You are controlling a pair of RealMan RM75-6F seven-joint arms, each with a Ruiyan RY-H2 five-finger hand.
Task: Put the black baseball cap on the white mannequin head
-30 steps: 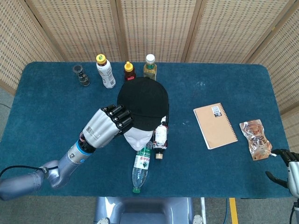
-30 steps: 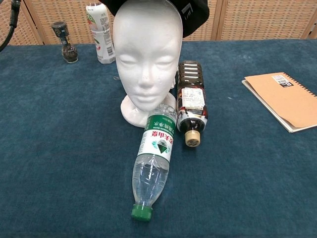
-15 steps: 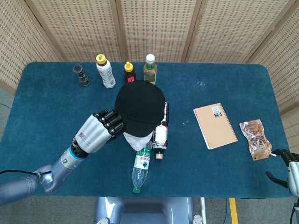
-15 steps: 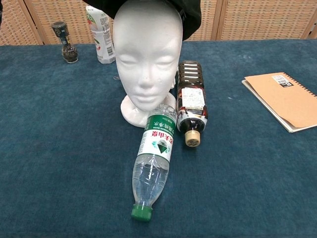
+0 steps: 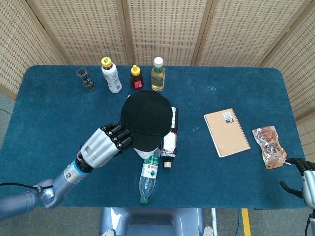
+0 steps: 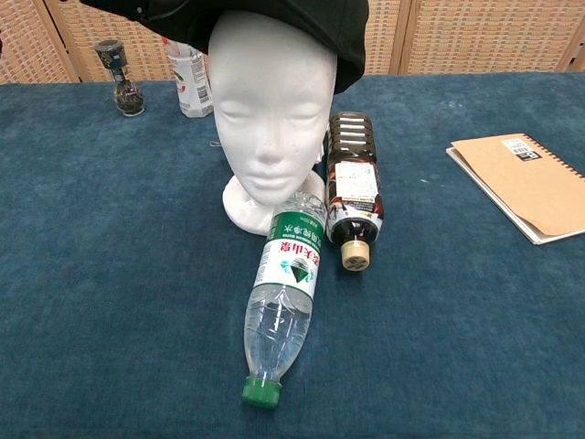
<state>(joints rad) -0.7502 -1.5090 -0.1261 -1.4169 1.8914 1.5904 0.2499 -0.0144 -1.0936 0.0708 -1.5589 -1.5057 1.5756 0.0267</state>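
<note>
From the head view we see the left hand point(image 5: 106, 143) reaching in from seven o'clock, fingers curled at the brim of the black baseball cap point(image 5: 146, 116) — whether gripping, we cannot tell. The right hand point(image 5: 304, 181) idles at four o'clock, fingers apart. The chest view best shows the white mannequin head point(image 6: 271, 110) — cap atop it.

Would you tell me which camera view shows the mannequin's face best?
The chest view: the white mannequin head faces it, its features plain below the black baseball cap. The head view shows only its chin below the cap.
</note>
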